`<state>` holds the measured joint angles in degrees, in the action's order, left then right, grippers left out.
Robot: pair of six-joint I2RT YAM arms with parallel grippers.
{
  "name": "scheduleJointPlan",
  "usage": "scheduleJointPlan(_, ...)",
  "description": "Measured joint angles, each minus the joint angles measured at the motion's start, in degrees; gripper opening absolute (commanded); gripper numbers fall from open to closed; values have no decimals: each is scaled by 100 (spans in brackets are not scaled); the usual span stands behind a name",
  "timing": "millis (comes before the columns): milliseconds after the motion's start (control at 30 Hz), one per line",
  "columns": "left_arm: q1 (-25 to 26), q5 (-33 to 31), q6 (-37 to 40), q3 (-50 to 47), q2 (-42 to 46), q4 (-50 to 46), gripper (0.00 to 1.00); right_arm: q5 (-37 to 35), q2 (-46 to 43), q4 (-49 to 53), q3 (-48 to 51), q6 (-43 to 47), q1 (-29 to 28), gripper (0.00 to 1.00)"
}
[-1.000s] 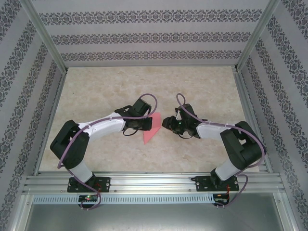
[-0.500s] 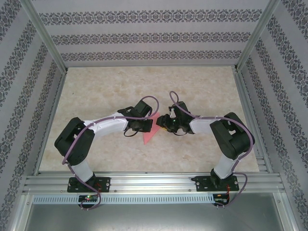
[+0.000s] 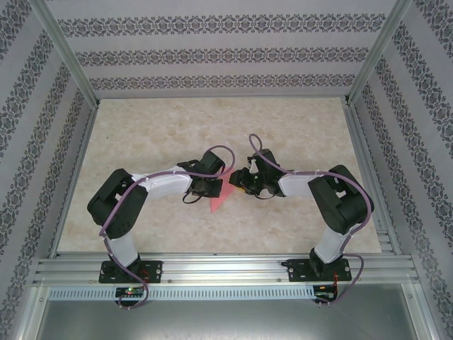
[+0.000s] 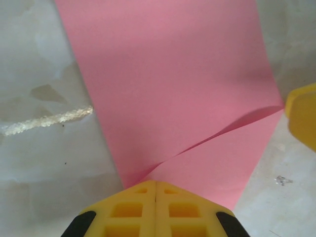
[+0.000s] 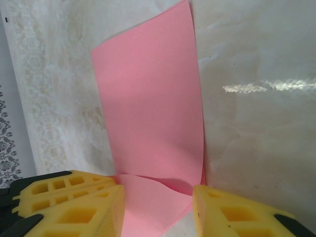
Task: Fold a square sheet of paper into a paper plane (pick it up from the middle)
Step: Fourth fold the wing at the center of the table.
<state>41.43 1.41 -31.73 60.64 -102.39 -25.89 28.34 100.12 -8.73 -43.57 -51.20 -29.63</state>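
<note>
The square sheet of paper [image 3: 221, 195] is pink and lies folded on the table between the two arms, with a pointed end toward the near edge. In the left wrist view the paper [image 4: 173, 89] has two overlapping layers, and a raised fold line runs to my left gripper [image 4: 155, 186]. That gripper's yellow fingers are pressed together on the paper's near edge. From above, the left gripper [image 3: 212, 185] sits at the sheet's left side. My right gripper [image 3: 238, 182] is at the sheet's right side. It stands open [image 5: 158, 210], with a lifted flap of the paper [image 5: 153, 108] between its fingers.
The table [image 3: 141, 134] is a pale marbled board with metal rails along its sides and patterned walls behind. One yellow fingertip [image 4: 302, 121] of the right gripper shows at the right edge of the left wrist view, close to the paper's side.
The right gripper has moved left up to the paper and now stays there. The left arm has pushed slightly right, and its fingers have closed fully on the paper's edge.
</note>
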Motion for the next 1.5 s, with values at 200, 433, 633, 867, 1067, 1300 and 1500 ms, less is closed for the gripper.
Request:
scheduleJointPlan(200, 0, -92, -4, -96, -55, 26, 0, -168, -140, 33, 79, -37, 0, 42)
scheduleJointPlan(433, 0, -92, -9, -129, -52, 83, 0, -186, -136, 26, 90, -118, -39, 41)
scheduleJointPlan(633, 0, -90, -26, -190, -17, 160, 0, -66, -11, -98, 66, -168, -144, 41)
scheduleJointPlan(867, 0, -90, -28, -280, 39, 258, 0, 52, 142, -260, 22, -192, -188, 40)
scheduleJointPlan(1067, 0, -90, -26, -376, 105, 372, 1, 186, 195, -291, -87, -140, -188, 32)
scheduleJointPlan(1300, 0, -83, -26, -551, 343, 354, 16, 352, 361, -225, -446, 179, -188, 10)
scheduleJointPlan(1500, 66, -46, -92, -822, 1143, 361, 31, 310, 337, -251, -435, 26, -188, 6)
